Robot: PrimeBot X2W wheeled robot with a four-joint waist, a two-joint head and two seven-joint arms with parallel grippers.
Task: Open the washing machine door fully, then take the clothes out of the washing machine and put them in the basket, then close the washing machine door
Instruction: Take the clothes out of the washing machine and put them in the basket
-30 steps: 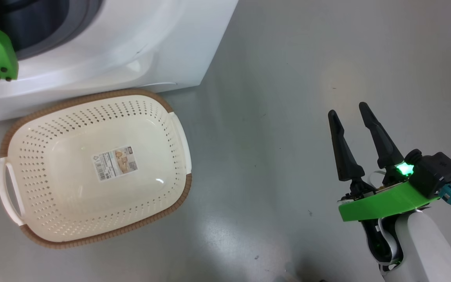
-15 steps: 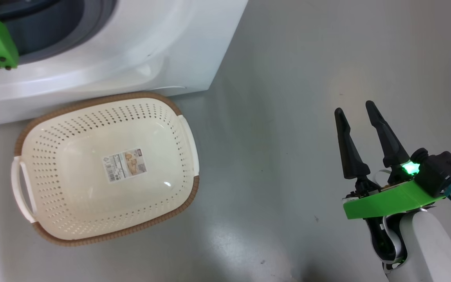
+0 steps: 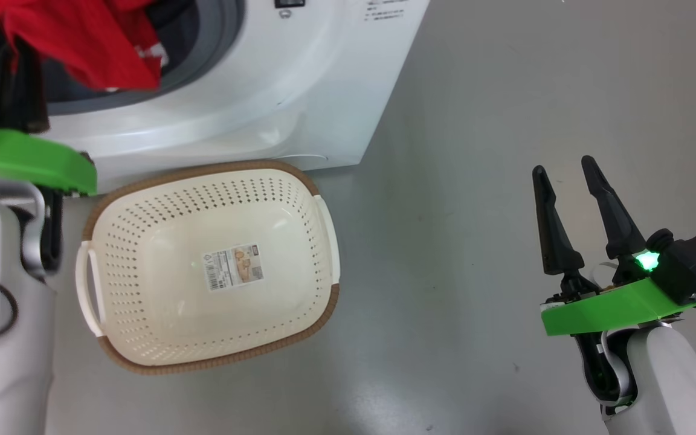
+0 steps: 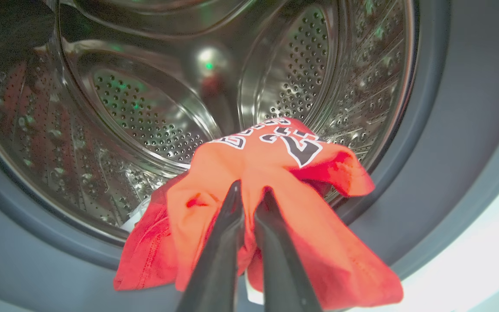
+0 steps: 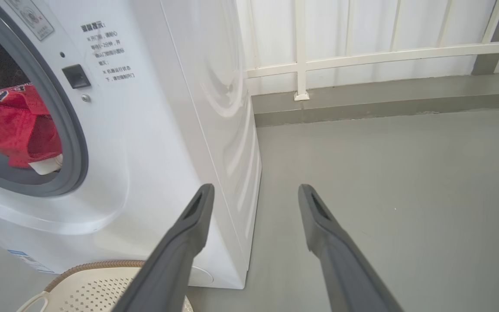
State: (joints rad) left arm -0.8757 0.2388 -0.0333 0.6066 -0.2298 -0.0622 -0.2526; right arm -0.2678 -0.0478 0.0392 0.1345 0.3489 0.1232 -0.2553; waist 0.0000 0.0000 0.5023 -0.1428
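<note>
My left gripper (image 4: 251,188) is shut on the red jersey (image 4: 284,173), which hangs from its fingers at the mouth of the steel drum (image 4: 145,108). A white scrap of cloth (image 4: 133,220) peeks out under the jersey. In the head view the jersey (image 3: 82,42) drapes over the opening of the white washing machine (image 3: 299,90). The cream basket (image 3: 142,241) sits on the floor right in front of the machine, with nothing in it. My right gripper (image 3: 562,166) hovers open over the floor at the right, holding nothing. The washing machine door is out of view.
The grey rubber seal (image 4: 448,130) rings the drum. Grey floor (image 3: 457,151) spreads to the right of the machine. A white railing and a low kerb (image 5: 362,65) run behind it. The basket's brown rim (image 5: 93,265) lies just below my right fingers in the right wrist view.
My left gripper has closed on the red jersey and drawn back, bringing the jersey into the head view at the drum mouth. The head camera has shifted. The right gripper has moved slightly.
</note>
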